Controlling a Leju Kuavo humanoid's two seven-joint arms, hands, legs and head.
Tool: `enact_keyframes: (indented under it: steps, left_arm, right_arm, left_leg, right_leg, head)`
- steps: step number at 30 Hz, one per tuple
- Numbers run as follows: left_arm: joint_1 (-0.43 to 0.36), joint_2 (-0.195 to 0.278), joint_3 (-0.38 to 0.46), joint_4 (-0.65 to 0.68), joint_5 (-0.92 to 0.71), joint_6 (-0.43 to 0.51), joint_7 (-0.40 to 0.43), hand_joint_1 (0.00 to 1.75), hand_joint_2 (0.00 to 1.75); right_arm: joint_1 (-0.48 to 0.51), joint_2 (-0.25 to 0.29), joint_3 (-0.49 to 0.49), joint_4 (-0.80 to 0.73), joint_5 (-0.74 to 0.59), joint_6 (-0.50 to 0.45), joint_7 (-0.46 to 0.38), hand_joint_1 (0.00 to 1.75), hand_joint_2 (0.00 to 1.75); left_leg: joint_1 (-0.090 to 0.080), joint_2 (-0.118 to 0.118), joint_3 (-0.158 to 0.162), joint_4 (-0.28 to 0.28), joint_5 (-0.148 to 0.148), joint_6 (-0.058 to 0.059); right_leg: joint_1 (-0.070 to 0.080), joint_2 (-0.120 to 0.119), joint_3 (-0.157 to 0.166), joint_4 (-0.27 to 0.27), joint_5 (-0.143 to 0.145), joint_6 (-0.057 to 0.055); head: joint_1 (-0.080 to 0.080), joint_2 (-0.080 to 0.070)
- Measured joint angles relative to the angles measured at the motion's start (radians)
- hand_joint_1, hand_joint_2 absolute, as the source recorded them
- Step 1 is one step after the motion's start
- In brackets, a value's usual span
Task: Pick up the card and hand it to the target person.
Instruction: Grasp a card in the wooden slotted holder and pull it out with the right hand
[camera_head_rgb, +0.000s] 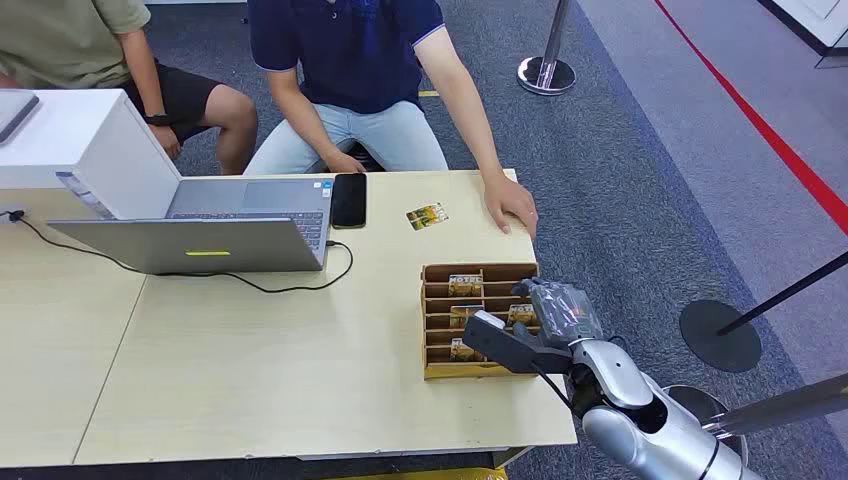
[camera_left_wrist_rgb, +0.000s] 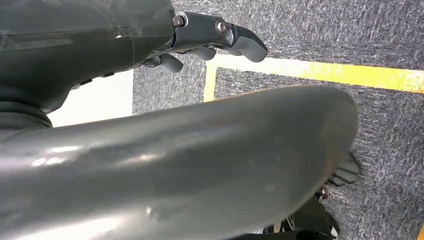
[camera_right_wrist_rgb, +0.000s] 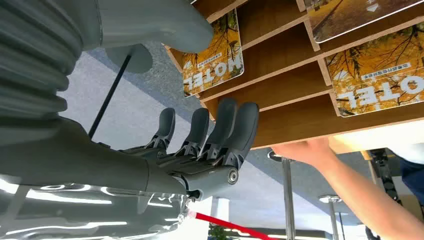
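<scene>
A wooden card rack (camera_head_rgb: 436, 318) lies on the table's front right part, with several yellow hotel cards (camera_head_rgb: 464, 285) in its slots. One more card (camera_head_rgb: 427, 216) lies loose on the table behind it. My right hand (camera_head_rgb: 535, 322) is at the rack's right side, thumb and fingers apart, holding nothing. In the right wrist view its fingers (camera_right_wrist_rgb: 216, 131) stretch toward the rack (camera_right_wrist_rgb: 285, 85), near a card printed HOTEL (camera_right_wrist_rgb: 212, 56). The person in a navy shirt (camera_head_rgb: 350, 45) sits across the table, one hand (camera_head_rgb: 510, 205) flat on it. My left hand (camera_left_wrist_rgb: 220, 32) hangs over the carpet, holding nothing.
An open laptop (camera_head_rgb: 215, 225) with a black cable, a black phone (camera_head_rgb: 348, 199) and a white box (camera_head_rgb: 80, 140) stand on the table's left half. A second person (camera_head_rgb: 90, 50) sits at the back left. Stanchion posts (camera_head_rgb: 546, 60) and bases (camera_head_rgb: 720, 335) stand on the carpet to the right.
</scene>
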Motion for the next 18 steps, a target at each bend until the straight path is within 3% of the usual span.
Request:
enact_keyframes:
  steps: [18]
  left_arm:
    - [0.000,0.000,0.000,0.000,0.000,0.001,0.000,0.00,1.75]
  right_arm:
    - [0.000,0.000,0.000,0.001,-0.002,0.000,0.000,1.75,1.75]
  left_leg:
    - [0.000,0.000,0.000,0.000,0.000,0.000]
  right_leg:
    - [0.000,0.000,0.000,0.000,0.000,0.000]
  head:
    - [0.000,0.000]
